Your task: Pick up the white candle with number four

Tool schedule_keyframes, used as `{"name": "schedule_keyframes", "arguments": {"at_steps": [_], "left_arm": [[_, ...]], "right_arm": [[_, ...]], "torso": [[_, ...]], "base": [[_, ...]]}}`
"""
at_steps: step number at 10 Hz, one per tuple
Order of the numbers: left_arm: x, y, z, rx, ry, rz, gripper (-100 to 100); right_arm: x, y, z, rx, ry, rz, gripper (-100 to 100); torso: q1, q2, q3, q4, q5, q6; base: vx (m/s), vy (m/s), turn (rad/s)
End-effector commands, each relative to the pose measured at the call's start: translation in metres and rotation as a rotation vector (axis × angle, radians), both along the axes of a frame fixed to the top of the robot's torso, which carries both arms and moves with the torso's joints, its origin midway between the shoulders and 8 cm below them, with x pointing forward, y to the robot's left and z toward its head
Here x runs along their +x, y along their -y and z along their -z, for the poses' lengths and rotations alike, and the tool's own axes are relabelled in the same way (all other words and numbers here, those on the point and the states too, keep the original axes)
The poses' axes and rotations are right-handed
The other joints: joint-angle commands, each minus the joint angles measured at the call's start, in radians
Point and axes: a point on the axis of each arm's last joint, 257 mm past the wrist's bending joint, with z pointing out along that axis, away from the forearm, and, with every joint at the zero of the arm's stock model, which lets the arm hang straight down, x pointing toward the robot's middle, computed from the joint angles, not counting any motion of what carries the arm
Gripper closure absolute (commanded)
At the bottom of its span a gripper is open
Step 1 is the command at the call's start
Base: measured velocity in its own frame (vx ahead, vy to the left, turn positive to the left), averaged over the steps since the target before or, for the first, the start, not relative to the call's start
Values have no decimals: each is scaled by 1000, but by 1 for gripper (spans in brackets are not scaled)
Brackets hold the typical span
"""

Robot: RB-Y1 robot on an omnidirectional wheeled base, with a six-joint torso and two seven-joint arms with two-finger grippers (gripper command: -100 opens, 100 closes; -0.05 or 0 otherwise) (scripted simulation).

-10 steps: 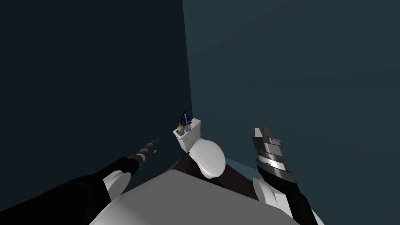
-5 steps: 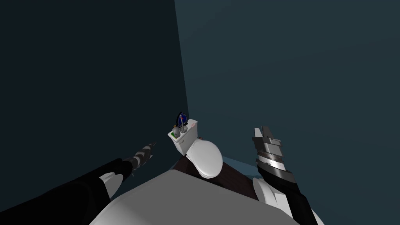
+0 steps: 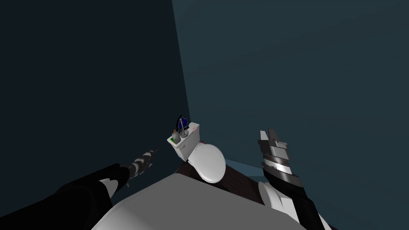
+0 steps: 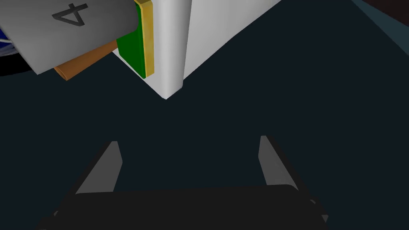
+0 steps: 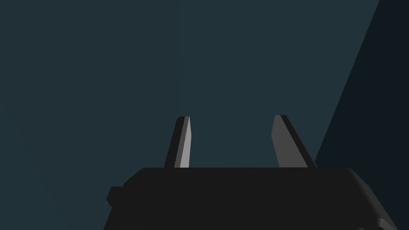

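Left tool [image 4: 188, 141] open, short of the toilet tank [image 4: 199, 32]; candle [image 4: 72, 34] not yet gripped.
From my left: left tool's fingers spread wide with nothing between them, pointing at a corner of the white tank, apart from it. Grey-white candle marked 4 sits on the tank top at that end, against a green block with a yellow edge [image 4: 137, 46]; an orange-brown piece [image 4: 84, 62] just beside it. Toilet lid [image 3: 207, 161] down. Right tool [image 5: 231, 117] raised at my right, well apart from the toilet, fingers parted, empty.
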Motion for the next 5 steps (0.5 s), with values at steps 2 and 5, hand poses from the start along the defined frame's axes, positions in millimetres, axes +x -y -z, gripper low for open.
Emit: {"name": "schedule_keyframes", "arguments": {"at_steps": [2, 5], "left_arm": [[-10, 2, 9, -17, -58, 12, -100], [-26, 3, 14, -30, -124, 35, -100]], "right_arm": [[0, 0, 0, 0, 0, 0, 0], [0, 0, 0, 0, 0, 0, 0]], "torso": [[1, 1, 0, 0, 0, -1], [3, 3, 2, 1, 1, -1]], "base": [[10, 2, -61], [-2, 27, -77]]}}
